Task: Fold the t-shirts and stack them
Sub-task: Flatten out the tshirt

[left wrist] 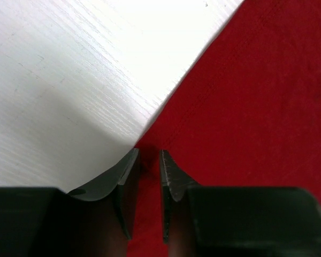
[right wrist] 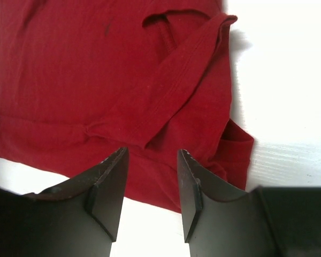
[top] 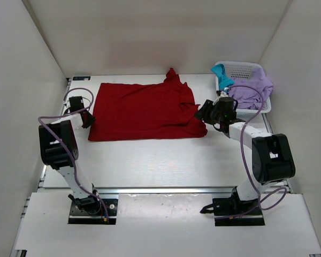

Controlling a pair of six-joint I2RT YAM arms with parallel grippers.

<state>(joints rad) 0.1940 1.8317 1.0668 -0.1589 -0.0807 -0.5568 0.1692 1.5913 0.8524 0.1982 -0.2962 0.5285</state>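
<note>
Shirt (top: 142, 110) edge between close-set left fingers (left wrist: 124, 184), grip unclear, right fingers (right wrist: 109, 184) apart, empty

Bright, even light from above fills the white walls (top: 166, 32), and the counter (left wrist: 150, 43) blows out to near-white glare in both wrist views. Shadows are soft and lie close along the edges of the red shirt (top: 142, 110). The dark fingers (right wrist: 109, 187), close to the wrist lenses, look slightly blurred.

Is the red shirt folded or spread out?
Spread out. The red shirt lies flat across the table, full length showing, only its collar end rumpled over itself.
</note>
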